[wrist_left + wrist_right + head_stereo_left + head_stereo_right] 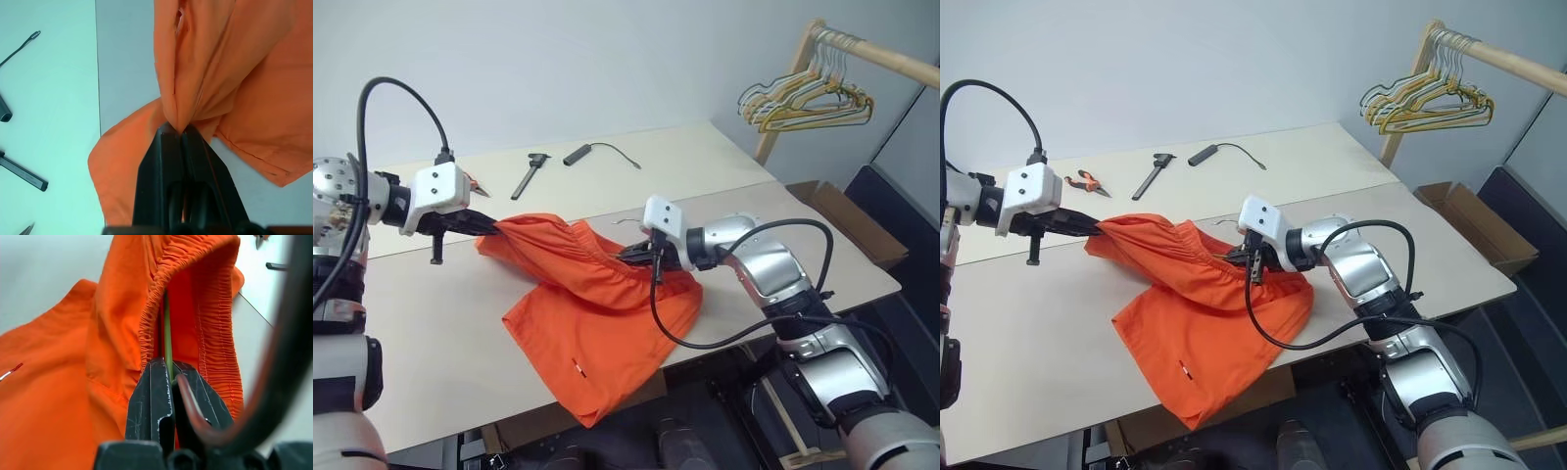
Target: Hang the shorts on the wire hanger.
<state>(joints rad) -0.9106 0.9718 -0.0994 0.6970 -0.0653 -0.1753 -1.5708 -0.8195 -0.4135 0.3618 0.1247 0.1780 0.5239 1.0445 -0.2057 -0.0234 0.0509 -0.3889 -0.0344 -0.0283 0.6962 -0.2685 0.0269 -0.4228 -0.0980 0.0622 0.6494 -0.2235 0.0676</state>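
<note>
Shorts (597,323) hang stretched between the two grippers above the table (431,333), part lifted and part draped: one leg and the lower fabric rest on the tabletop and spill over its near edge. The left gripper (177,131) has its jaws clamped tight on a pinch of orange fabric at one end. The right gripper (168,369) is closed on the hanger (167,328), whose thin greenish wire runs from between its fingers up into the open gathered waistband, so the wire seems to be at least partly threaded inside the shorts. How far it reaches inside cannot be told, as fabric hides the rest. By my reading, the hanging is underway but unfinished: the shorts are bunched and twisted, not spread evenly over the wire, and the fabric has yet to be settled and freed from the table.
</note>
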